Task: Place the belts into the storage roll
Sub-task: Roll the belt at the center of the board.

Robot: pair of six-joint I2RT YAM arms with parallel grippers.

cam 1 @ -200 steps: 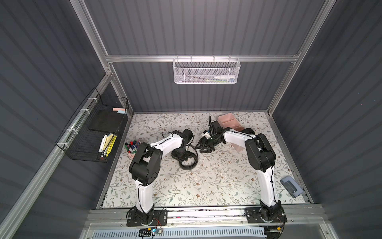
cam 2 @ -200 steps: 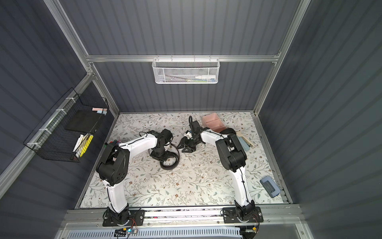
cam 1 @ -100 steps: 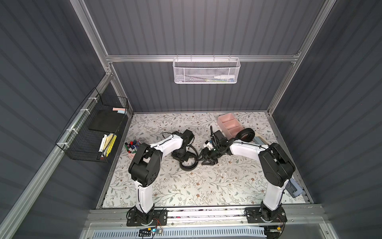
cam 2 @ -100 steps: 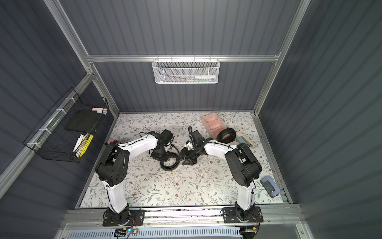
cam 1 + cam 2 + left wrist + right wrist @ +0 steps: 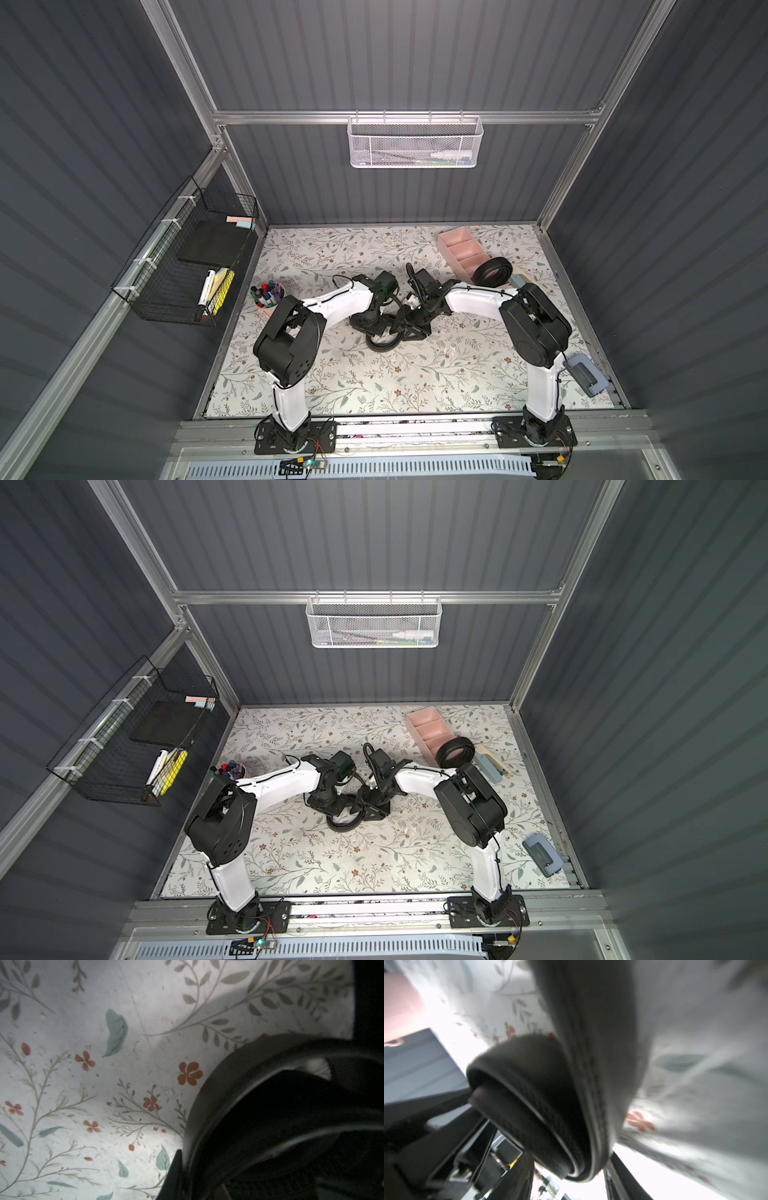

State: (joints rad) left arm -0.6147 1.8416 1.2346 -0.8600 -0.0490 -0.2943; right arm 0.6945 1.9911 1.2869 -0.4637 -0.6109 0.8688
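Your right arm [image 5: 478,297] has swung away from the storage roll [image 5: 459,245] to the middle of the desk [image 5: 374,386], and the right jaws now straddle the loose belt [image 5: 382,343], though blur hides whether they pinch it. The left jaws are pressed nearly together, apparently on that same strap, while the coiled belt [image 5: 492,271] sits at the roll's near end. With both arms crowded on one springy strap, a lift could uncoil it or knock the jaws together.
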